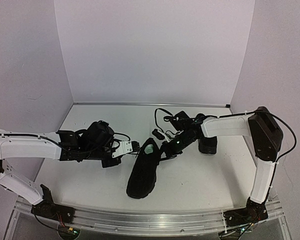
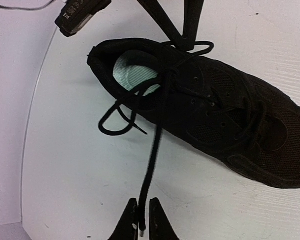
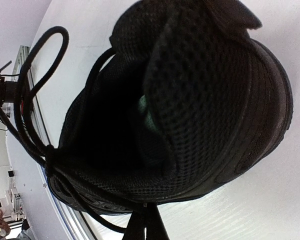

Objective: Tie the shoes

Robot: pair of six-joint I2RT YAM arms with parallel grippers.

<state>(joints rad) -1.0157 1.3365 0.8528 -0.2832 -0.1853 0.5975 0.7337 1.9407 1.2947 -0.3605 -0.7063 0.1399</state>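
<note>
One black shoe (image 1: 141, 172) lies mid-table, heel away from the arm bases, its pale green insole (image 2: 132, 75) showing. My left gripper (image 2: 141, 216) is shut on the tip of a thin black lace (image 2: 153, 160) that runs taut from the shoe (image 2: 225, 120) toward it. At the shoe's heel end on the top view's right, my right gripper (image 1: 165, 149) has its fingers (image 2: 184, 37) closed where a lace loop crosses the collar. In the right wrist view the right gripper (image 3: 149, 222) sits tight against the shoe's collar (image 3: 200, 110). The second shoe (image 1: 208, 144) lies behind the right arm, mostly hidden.
A loose lace loop (image 2: 115, 125) lies on the white table (image 1: 200, 180) beside the shoe's heel. A black cable (image 1: 160, 117) curls at the back near the second shoe. White walls close in the left, back and right. A metal rail (image 1: 150, 220) lines the near edge.
</note>
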